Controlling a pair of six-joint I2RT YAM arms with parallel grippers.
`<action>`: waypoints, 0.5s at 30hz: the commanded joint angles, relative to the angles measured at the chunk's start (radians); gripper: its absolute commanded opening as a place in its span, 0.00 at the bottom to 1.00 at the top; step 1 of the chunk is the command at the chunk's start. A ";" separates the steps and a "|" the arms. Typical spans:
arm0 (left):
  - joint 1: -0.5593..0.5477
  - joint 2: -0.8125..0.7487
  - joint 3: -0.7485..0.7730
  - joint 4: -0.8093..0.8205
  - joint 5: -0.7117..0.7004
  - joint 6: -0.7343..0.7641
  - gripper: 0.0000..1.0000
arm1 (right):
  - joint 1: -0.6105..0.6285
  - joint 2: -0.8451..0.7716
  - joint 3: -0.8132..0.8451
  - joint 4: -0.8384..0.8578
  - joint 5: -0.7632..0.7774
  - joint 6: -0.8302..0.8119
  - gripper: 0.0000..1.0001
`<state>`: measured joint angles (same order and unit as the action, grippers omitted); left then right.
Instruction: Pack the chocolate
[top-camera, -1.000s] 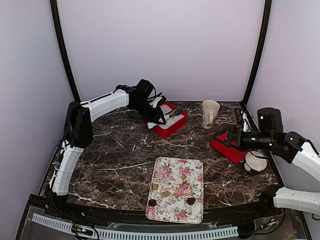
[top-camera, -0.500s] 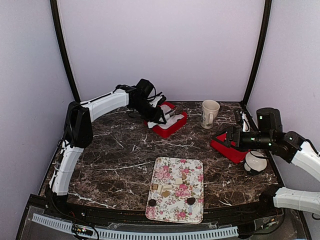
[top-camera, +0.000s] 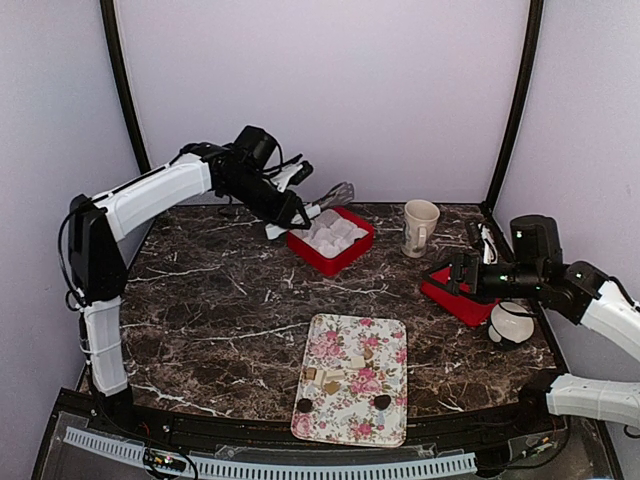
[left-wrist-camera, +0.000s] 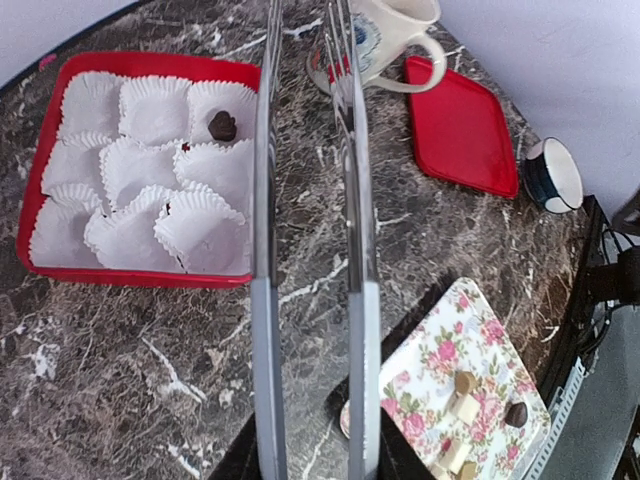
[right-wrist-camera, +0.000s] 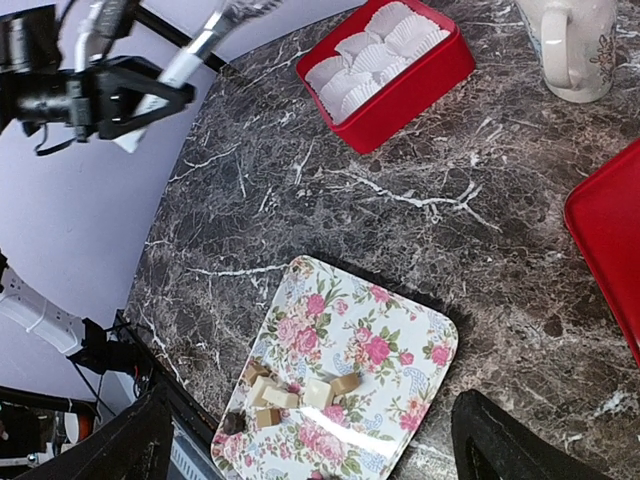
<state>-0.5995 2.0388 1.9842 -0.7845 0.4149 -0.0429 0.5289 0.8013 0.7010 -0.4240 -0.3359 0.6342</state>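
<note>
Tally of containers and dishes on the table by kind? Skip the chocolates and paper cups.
red box: 1
red lid: 1
mug: 1
small cup: 1
floral tray: 1
Total: 5
</note>
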 joint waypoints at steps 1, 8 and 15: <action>-0.009 -0.200 -0.117 0.003 0.011 0.064 0.30 | -0.006 0.018 0.027 0.005 0.030 0.022 0.98; -0.130 -0.401 -0.337 -0.028 -0.084 0.139 0.30 | -0.006 -0.031 0.020 -0.004 0.104 0.052 1.00; -0.315 -0.655 -0.623 0.047 -0.089 0.152 0.33 | -0.007 -0.072 0.008 -0.009 0.037 0.010 1.00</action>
<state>-0.8299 1.5421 1.4750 -0.7784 0.3431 0.0731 0.5289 0.7544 0.7010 -0.4503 -0.2695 0.6621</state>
